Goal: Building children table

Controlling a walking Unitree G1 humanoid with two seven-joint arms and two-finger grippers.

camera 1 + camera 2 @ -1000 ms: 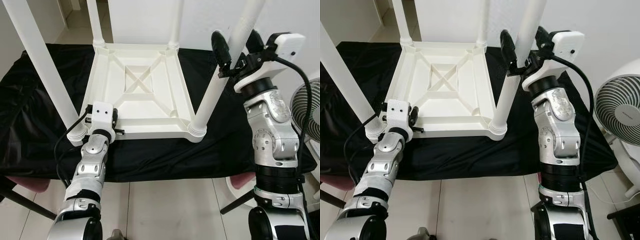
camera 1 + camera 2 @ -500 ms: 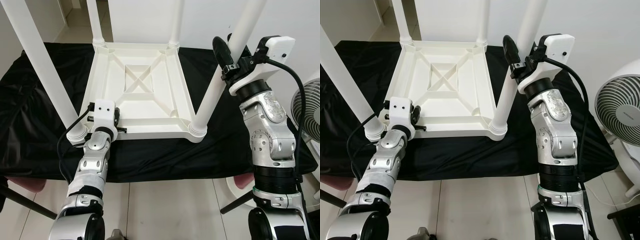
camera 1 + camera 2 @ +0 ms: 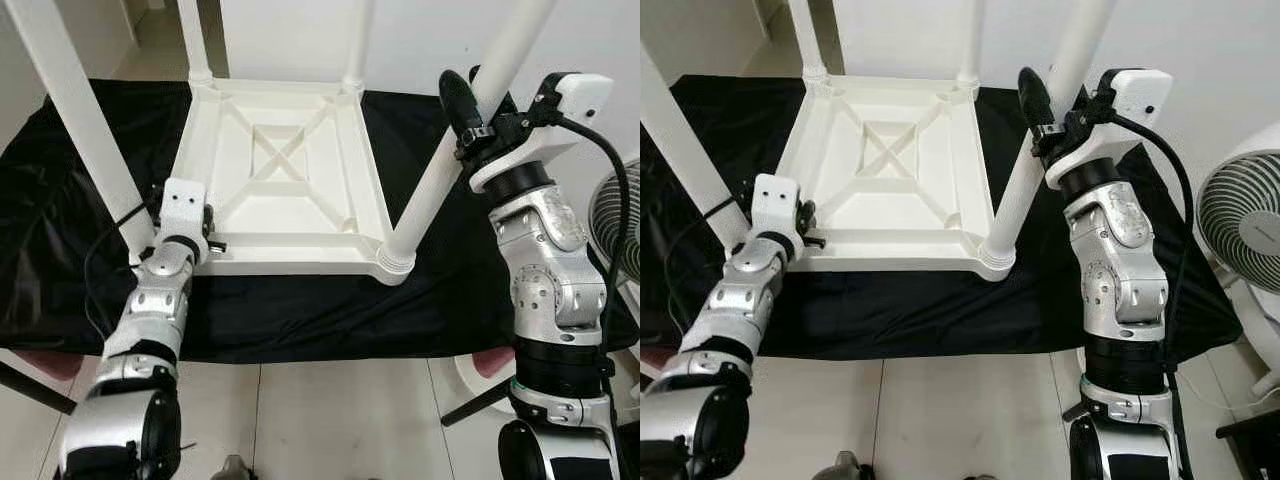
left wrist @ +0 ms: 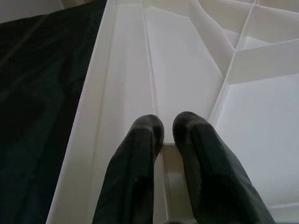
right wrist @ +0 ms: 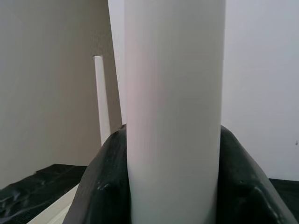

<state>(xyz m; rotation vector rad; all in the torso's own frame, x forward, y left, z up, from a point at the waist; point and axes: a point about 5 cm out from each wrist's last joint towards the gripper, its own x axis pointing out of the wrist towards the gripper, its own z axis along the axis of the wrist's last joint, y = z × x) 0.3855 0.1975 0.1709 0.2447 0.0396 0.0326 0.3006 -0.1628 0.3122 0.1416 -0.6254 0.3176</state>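
Note:
A white plastic children's table (image 3: 290, 160) lies upside down on a black cloth (image 3: 60, 200), its four legs pointing up. My right gripper (image 3: 482, 95) is shut on the near-right leg (image 3: 430, 190) at about mid-height, one black finger (image 3: 455, 95) on each side; the right wrist view has the leg (image 5: 173, 93) pressed between them. My left gripper (image 4: 168, 128) is at the table's front rim (image 3: 290, 265), close to the near-left leg (image 3: 85, 120). Its fingertips (image 4: 147, 128) are slightly apart over the underside, holding nothing.
A white fan (image 3: 1240, 215) stands on the floor to the right, close to my right arm. The cloth-covered surface ends just in front of the table, with tiled floor (image 3: 330, 420) below. The two far legs (image 3: 193, 40) rise near a white wall.
My left gripper has shifted left along the front rim, nearer the near-left leg. The right gripper stays on the near-right leg, with only a small change in wrist angle.

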